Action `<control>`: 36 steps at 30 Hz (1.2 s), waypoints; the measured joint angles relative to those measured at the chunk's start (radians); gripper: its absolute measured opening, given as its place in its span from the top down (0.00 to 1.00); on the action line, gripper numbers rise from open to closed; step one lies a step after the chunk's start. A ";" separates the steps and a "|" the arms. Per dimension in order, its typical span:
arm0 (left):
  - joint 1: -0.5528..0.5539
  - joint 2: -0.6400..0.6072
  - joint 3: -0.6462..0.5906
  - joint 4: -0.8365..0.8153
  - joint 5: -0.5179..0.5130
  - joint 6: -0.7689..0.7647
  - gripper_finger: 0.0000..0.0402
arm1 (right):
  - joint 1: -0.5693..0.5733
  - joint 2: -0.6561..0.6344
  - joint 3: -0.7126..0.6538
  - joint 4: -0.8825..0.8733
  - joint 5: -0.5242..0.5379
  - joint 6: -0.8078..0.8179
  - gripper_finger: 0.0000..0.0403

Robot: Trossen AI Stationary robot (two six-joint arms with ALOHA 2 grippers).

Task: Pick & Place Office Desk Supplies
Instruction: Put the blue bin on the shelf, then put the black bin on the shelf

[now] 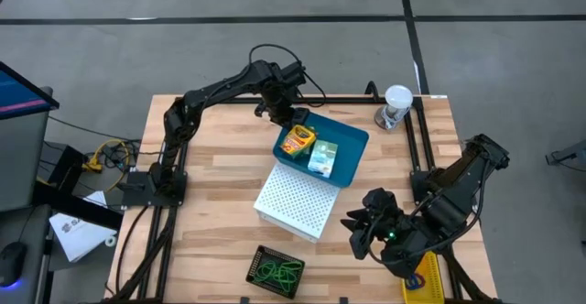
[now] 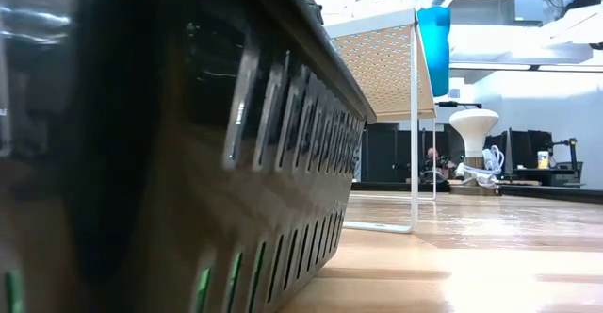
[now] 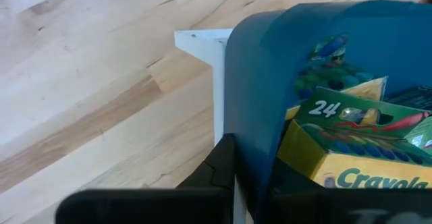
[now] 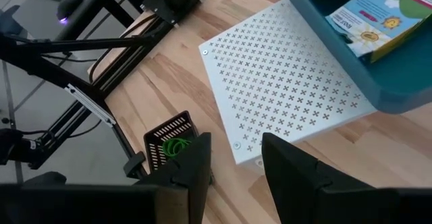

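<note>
We see the left gripper [image 1: 295, 118] clenched on the blue bin's [image 1: 352, 168] left rim beside the crayon box [image 1: 298, 140], while our right gripper [image 1: 363, 232], released, waits farther off.

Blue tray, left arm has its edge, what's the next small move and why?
Probably let go of the blue tray where it sits on the white box and draw the left arm back. The left gripper, jaws shut, holds its left rim, and the tray overhangs the box, carrying a crayon box.
</note>
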 joint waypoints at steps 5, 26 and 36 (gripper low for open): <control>0.000 0.000 0.000 0.001 0.003 0.023 0.96 | 0.000 0.000 0.000 0.000 0.000 0.000 0.68; 0.021 -0.050 0.000 0.063 0.008 0.055 0.60 | 0.000 0.001 0.000 0.003 0.011 0.012 0.68; 0.035 -0.167 0.000 0.028 0.043 0.144 0.54 | 0.000 0.001 0.000 0.003 0.012 0.017 0.68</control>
